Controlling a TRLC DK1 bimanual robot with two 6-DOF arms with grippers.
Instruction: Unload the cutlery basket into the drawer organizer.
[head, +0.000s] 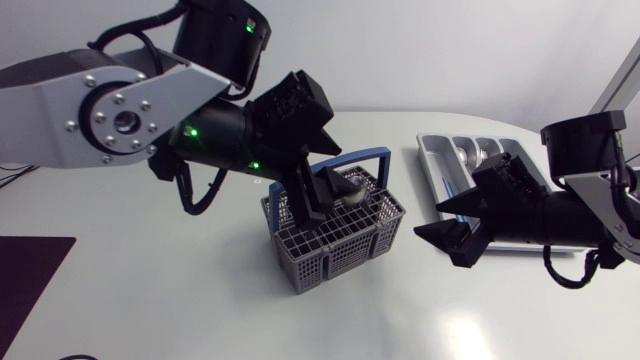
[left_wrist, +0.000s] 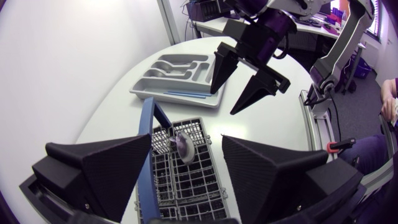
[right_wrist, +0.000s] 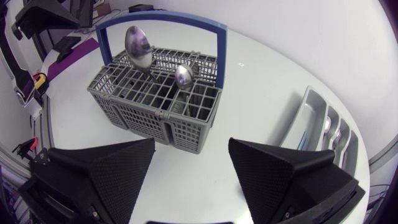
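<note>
The grey cutlery basket (head: 340, 240) with a blue handle (head: 365, 158) stands mid-table. Two spoons stick up out of it, bowls upward (right_wrist: 138, 46) (right_wrist: 183, 76). My left gripper (head: 325, 185) hangs open just above the basket, and one spoon (left_wrist: 185, 148) shows below, between its fingers, untouched. My right gripper (head: 430, 220) is open and empty to the right of the basket, between it and the grey drawer organizer (head: 432, 160). The organizer (left_wrist: 144, 87) holds spoons in its compartments and a blue piece (left_wrist: 186, 94) along its near side.
The white table's curved edge (left_wrist: 298, 106) runs close behind the organizer. A dark mat (head: 25, 280) lies at the table's front left corner. Bare tabletop (head: 200, 290) lies in front of the basket.
</note>
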